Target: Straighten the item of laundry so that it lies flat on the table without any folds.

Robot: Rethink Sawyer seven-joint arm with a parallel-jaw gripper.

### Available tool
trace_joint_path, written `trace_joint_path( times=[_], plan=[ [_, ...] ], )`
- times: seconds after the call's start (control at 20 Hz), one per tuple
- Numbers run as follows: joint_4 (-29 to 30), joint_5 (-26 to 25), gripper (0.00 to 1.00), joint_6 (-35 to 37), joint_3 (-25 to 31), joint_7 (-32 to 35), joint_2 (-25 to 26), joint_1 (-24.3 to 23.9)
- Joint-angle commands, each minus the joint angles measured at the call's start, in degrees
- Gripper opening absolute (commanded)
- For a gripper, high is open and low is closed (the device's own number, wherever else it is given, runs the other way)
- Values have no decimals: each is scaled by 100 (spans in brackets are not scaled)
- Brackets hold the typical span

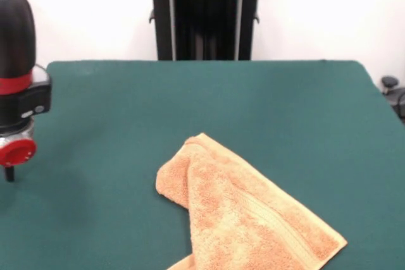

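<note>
An orange towel [247,216] is lying folded over itself on the green counter [209,99], so flattening is not yet done. The gripper [9,172] is hanging well apart from the towel, its state unclear.

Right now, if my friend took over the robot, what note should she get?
Gripper: at the table's edge in the front view, well away from the towel, holding nothing; open or shut cannot be told.
Towel: on the green table, near the camera side, bunched and folded over itself, one corner running out of the picture.
Done: nothing visible; the towel is still folded.
Left: grasp a corner or edge, pull it open, and smooth it until it lies flat.
</note>
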Motion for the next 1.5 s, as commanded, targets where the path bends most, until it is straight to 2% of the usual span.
trace_joint_path(
  times=[0.05, 0.45, 0.95, 1.5],
  plan=[
    [451, 357, 0, 1096, 800, -780, 29, 519],
    [341, 567, 0, 1482, 649, -295, -31, 823],
    [-33, 809, 0, 1705, 552, 104, 144, 1076],
    [-255, 681, 0, 665, 252, 808, 786, 1440]
  ],
)
